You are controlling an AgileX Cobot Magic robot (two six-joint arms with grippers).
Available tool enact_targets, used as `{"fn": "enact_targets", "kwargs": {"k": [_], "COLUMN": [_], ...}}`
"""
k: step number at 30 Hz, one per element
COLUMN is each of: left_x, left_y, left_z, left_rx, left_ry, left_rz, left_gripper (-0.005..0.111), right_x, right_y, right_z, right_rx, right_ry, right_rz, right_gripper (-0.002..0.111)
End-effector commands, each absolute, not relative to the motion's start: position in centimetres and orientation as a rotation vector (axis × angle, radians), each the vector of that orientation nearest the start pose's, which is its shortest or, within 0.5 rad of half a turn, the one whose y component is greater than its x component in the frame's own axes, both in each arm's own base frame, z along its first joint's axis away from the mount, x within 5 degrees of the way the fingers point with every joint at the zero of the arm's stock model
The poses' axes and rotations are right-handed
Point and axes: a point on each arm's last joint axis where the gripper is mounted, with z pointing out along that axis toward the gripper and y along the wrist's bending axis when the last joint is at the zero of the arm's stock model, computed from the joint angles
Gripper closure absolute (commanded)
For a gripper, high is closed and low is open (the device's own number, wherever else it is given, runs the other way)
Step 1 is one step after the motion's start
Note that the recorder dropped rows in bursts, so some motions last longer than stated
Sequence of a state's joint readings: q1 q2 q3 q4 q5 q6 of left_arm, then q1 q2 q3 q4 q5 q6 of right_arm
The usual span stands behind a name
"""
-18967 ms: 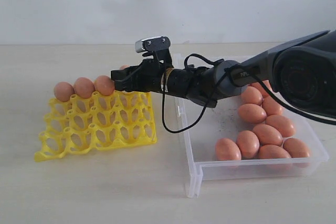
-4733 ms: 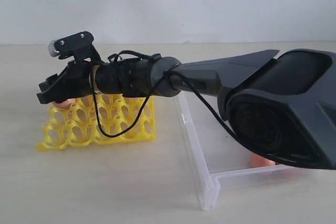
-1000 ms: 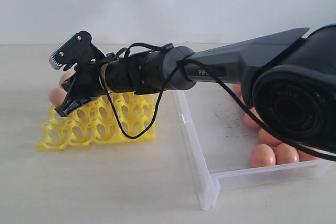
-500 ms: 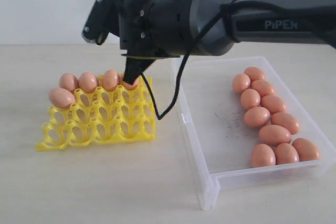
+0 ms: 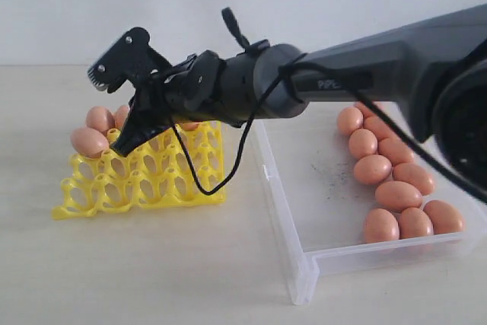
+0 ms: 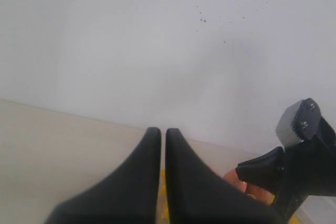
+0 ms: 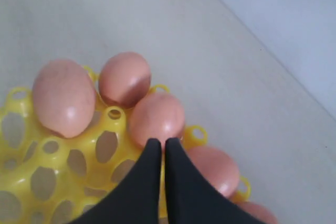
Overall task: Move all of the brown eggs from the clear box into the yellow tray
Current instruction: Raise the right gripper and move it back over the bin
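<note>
My right pincer (image 7: 160,144), pressed together and empty, hangs just over eggs (image 7: 156,118) seated in the tray (image 5: 137,188)'s back row. More eggs wait along the box (image 5: 304,211)'s right side. I should lift clear first, then spread wide above one.

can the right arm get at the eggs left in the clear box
Probably yes. The brown eggs lie uncovered in the open-topped clear box. The right gripper, shut and empty over the yellow tray, would only need to swing across and open.
</note>
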State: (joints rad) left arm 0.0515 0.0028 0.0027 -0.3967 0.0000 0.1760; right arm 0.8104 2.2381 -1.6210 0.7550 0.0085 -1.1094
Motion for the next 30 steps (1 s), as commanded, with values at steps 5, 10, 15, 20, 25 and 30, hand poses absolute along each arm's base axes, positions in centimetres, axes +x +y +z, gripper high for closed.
{"fn": "enact_targets", "kwargs": {"k": [5, 10, 15, 20, 25, 30], "left_x": [5.6, 5.6, 5.6, 5.6, 5.6, 5.6], "left_y": [0.3, 0.3, 0.3, 0.3, 0.3, 0.3], "left_z": [21.3, 21.3, 21.3, 21.3, 21.3, 21.3], "left_rx": [-0.194, -0.194, -0.194, -0.194, -0.194, -0.194], "left_ry": [1.472, 1.472, 1.472, 1.472, 1.472, 1.472], "left_rz": [-0.136, -0.136, -0.136, -0.136, -0.136, -0.136], "left_gripper": [0.103, 0.103, 0.103, 0.103, 0.103, 0.103], "right_x": [35.8, 34.2, 33.4, 33.1, 31.6, 30.0], "right_y": [38.1, 37.9, 35.0, 28.3, 20.2, 14.4], "right_z": [17.4, 22.1, 27.1, 31.8, 34.4, 35.6], "right_rx": [-0.848, -1.004, -0.931, -0.659, -0.437, -0.348], "right_ry": [1.797, 1.744, 1.655, 1.612, 1.603, 1.713], "right_rz": [0.347, 0.416, 0.366, 0.254, -0.241, -0.895], "right_gripper": [0.108, 0.108, 0.108, 0.108, 0.108, 0.108]}}
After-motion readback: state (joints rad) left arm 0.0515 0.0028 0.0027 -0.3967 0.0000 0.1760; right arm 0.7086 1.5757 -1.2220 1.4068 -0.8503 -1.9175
